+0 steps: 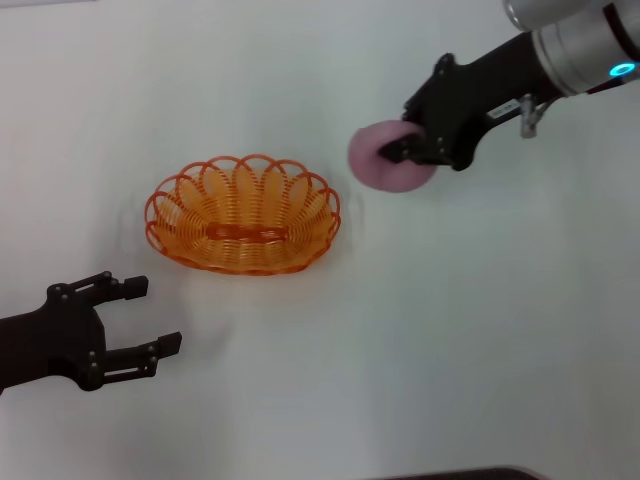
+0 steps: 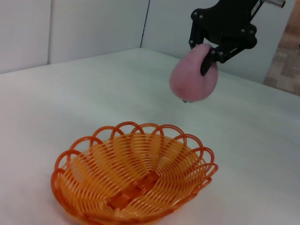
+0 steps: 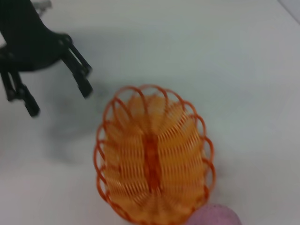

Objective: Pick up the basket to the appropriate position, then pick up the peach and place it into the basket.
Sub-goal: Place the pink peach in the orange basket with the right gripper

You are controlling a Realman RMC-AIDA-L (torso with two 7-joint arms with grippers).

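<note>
The orange wire basket [image 1: 243, 213] sits on the white table, left of centre, with nothing in it; it also shows in the left wrist view [image 2: 133, 178] and the right wrist view [image 3: 153, 152]. My right gripper [image 1: 400, 147] is shut on the pink-mauve peach [image 1: 385, 162] and holds it in the air to the right of the basket and a little behind it. The left wrist view shows the peach [image 2: 193, 79] hanging above the table beyond the basket. My left gripper [image 1: 150, 315] is open, low at the front left, apart from the basket.
The white table [image 1: 470, 330] spreads around the basket. A dark edge [image 1: 450, 473] shows at the bottom of the head view. Pale walls [image 2: 75, 28] stand behind the table in the left wrist view.
</note>
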